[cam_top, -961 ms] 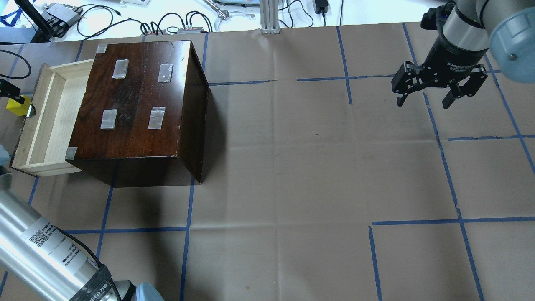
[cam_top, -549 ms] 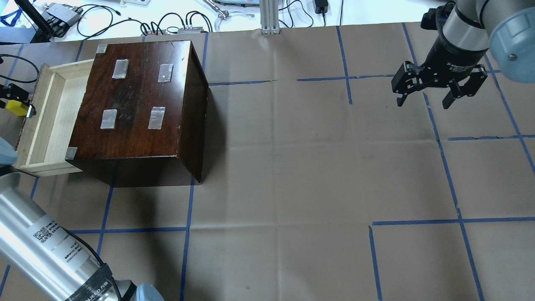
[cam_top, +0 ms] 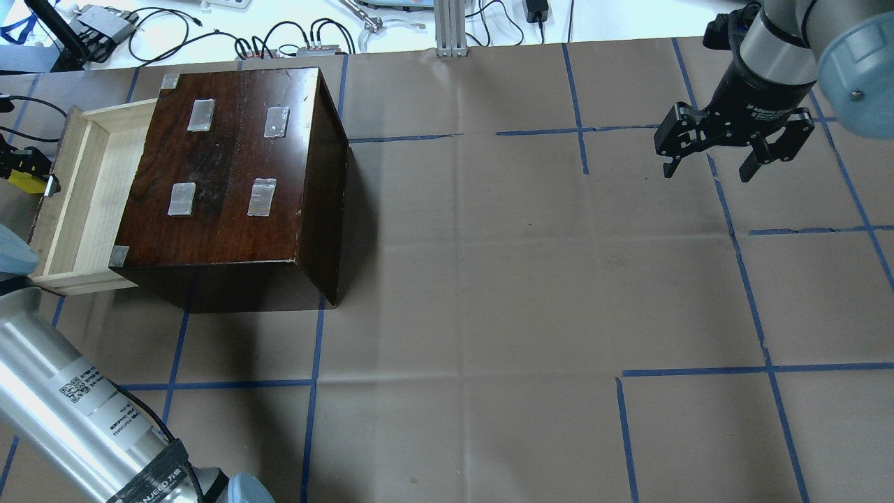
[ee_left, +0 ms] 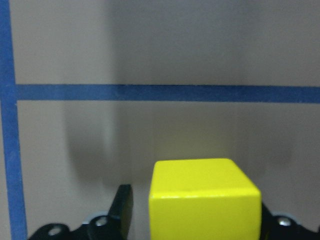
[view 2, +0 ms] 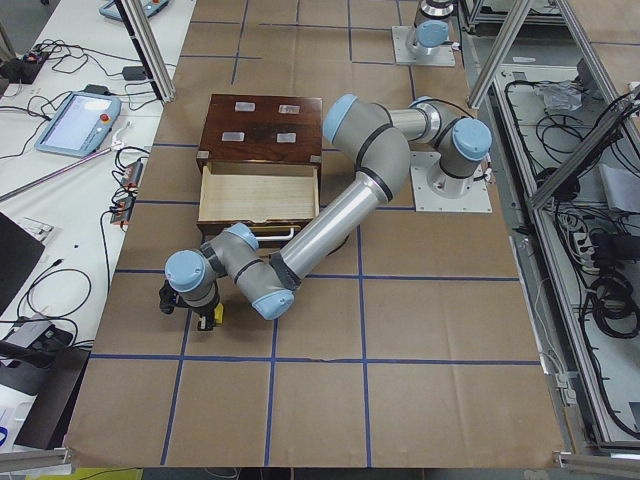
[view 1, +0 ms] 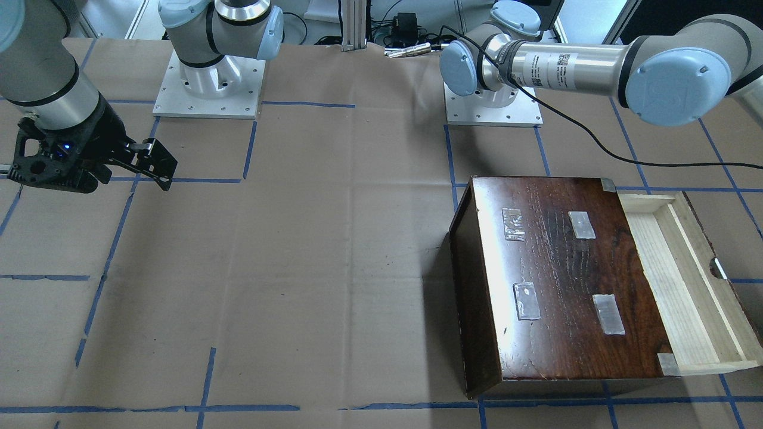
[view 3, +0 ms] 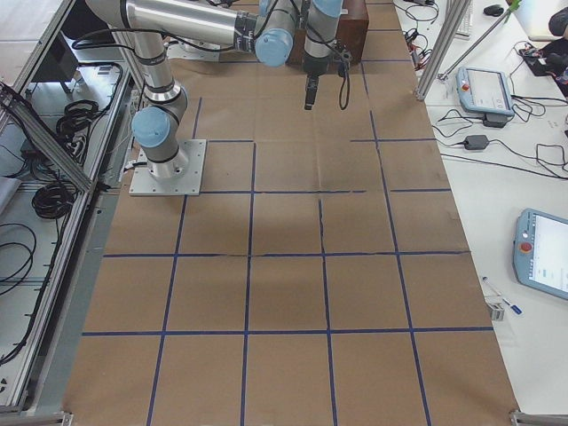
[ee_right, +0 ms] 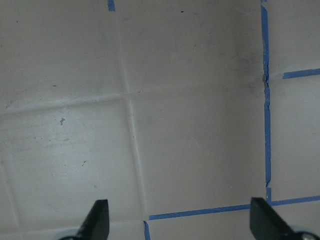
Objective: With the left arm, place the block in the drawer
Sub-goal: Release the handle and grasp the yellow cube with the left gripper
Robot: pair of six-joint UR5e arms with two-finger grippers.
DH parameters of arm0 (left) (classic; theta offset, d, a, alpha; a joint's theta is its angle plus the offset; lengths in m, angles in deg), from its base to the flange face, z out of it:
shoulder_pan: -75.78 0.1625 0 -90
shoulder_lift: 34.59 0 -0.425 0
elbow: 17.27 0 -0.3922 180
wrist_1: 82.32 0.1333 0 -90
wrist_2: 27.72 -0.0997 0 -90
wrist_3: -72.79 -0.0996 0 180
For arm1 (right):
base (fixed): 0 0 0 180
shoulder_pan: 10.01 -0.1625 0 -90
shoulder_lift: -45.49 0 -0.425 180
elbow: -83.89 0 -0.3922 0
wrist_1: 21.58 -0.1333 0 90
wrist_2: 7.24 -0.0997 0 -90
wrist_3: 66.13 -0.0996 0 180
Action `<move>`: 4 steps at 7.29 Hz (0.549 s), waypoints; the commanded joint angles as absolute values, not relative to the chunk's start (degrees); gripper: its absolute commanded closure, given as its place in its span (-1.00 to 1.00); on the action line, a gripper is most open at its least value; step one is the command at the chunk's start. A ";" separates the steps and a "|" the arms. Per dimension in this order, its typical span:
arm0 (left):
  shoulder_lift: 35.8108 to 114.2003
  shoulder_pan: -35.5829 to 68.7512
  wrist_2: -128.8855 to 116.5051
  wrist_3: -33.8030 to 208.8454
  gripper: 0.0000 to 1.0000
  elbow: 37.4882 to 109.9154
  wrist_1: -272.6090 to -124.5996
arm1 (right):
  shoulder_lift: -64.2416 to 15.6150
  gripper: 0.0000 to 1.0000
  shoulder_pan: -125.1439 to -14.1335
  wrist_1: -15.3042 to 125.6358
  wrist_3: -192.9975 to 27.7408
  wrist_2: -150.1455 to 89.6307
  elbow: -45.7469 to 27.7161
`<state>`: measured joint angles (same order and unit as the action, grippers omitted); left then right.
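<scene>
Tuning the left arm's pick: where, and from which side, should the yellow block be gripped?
Pinch the block across two opposite vertical faces, coming straight down from above. It is a plain cube that appears to sit flat on the paper, and the left gripper straddles it, open.

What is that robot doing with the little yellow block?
The left arm's black gripper has its fingers either side of the small bright yellow cube, just outside the pulled-open pale wooden drawer. The drawer looks empty, so the cube is not in yet. The right gripper hangs open over the brown paper table, holding nothing.
</scene>
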<state>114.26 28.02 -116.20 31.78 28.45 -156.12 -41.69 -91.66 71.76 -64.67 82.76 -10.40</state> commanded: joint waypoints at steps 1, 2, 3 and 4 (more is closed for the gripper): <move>109.32 27.79 -116.49 32.01 1.00 29.05 -161.65 | -41.69 -1.00 -91.66 71.76 -64.63 82.76 -10.41; 104.42 27.79 -116.58 31.66 1.00 29.92 -167.35 | -41.69 -1.00 -91.66 71.76 -64.72 82.76 -10.41; 98.19 27.79 -116.67 31.66 1.00 33.41 -171.84 | -41.69 -1.00 -91.66 71.76 -64.72 82.76 -10.41; 91.08 27.70 -116.67 31.92 1.00 39.27 -173.36 | -41.69 -1.00 -91.66 71.76 -64.72 82.76 -10.41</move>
<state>98.90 27.77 -116.63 31.77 33.85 -170.03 -41.69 -91.66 71.76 -64.71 82.77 -10.41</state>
